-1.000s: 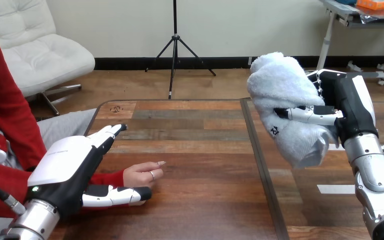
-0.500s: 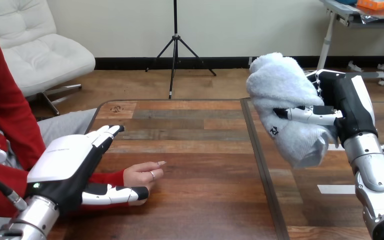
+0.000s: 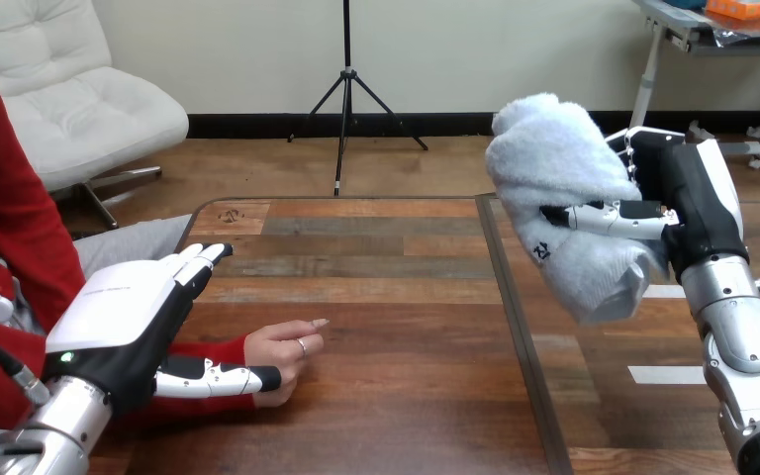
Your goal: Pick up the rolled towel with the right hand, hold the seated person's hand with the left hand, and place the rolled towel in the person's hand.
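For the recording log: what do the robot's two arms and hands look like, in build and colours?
Both arms end in silver metal forearms, the left forearm and the right forearm. The left hand is black with a smooth white shell on its back, black-and-white jointed fingers and a small green light near the wrist. The right hand is built the same, black with a white shell.

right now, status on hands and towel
Right hand shut on rolled towel, held above table. Left hand open beside person's hand, not gripping. Nothing between them.
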You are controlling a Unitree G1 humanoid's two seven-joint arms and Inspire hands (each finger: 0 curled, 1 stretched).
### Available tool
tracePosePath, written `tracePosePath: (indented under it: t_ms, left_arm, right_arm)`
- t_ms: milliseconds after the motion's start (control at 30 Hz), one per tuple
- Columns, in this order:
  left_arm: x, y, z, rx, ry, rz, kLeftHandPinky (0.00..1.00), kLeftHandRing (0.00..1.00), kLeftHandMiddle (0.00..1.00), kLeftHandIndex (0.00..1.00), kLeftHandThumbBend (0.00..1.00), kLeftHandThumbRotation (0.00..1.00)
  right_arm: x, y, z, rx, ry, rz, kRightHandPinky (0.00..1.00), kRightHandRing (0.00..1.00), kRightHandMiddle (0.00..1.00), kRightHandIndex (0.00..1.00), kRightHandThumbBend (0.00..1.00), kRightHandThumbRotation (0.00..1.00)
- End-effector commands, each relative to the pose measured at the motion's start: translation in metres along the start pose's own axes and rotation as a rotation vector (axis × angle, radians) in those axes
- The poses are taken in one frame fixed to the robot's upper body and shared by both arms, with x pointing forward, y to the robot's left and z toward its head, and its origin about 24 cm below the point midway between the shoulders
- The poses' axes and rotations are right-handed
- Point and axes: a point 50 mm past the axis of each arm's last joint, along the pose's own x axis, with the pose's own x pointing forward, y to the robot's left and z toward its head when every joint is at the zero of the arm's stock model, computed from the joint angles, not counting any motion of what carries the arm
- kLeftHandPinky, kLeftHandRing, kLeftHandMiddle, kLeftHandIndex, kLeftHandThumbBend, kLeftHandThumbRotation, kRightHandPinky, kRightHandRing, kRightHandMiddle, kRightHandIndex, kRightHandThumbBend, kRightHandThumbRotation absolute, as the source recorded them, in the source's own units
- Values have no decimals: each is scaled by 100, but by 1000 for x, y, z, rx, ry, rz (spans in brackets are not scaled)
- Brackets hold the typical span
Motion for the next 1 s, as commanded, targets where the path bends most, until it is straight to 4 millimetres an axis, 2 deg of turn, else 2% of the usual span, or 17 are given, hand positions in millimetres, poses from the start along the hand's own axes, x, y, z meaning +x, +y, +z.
tracePosePath:
  t_ms: [0, 967]
  left_arm:
    - [12, 16, 0, 63, -12, 23, 88, 92, 95, 92, 100, 62]
    - [26, 6, -8, 104, 9, -62, 88, 92, 94, 89, 100, 56]
  right_arm:
    - [13, -13, 26, 4, -116, -56, 31, 35, 41, 43, 81, 0]
    - [13, -14, 27, 29, -121, -49, 29, 34, 40, 43, 81, 0]
